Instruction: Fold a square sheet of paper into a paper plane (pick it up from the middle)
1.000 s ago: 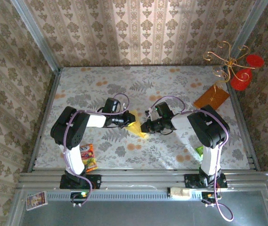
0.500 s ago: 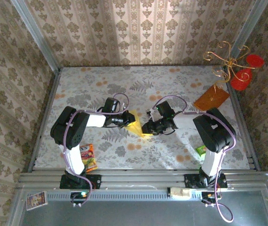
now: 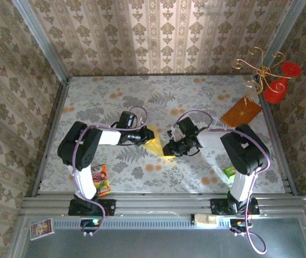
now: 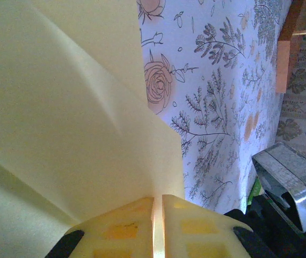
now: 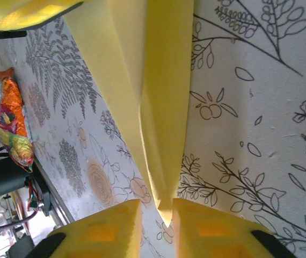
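From above, we see the left gripper (image 3: 145, 136) and the right gripper (image 3: 166, 149) facing each other mid-table. The partly folded yellow sheet of paper (image 3: 156, 145) is raised between them.

The left wrist camera adds what the overhead view cannot. That gripper's pale pads (image 4: 121, 232) are pressed together on the sheet's edge. The paper fans out ahead of the fingers, and an orange-brown board (image 4: 282, 64) lies far beyond, to the right.

The right wrist camera shows its jaws narrowly apart, with the floral table (image 5: 260, 107) visible in the gap. The paper's folded point dips between them, and we cannot tell whether either pad touches it. An orange snack packet (image 5: 5, 115) lies well off to that gripper's left.
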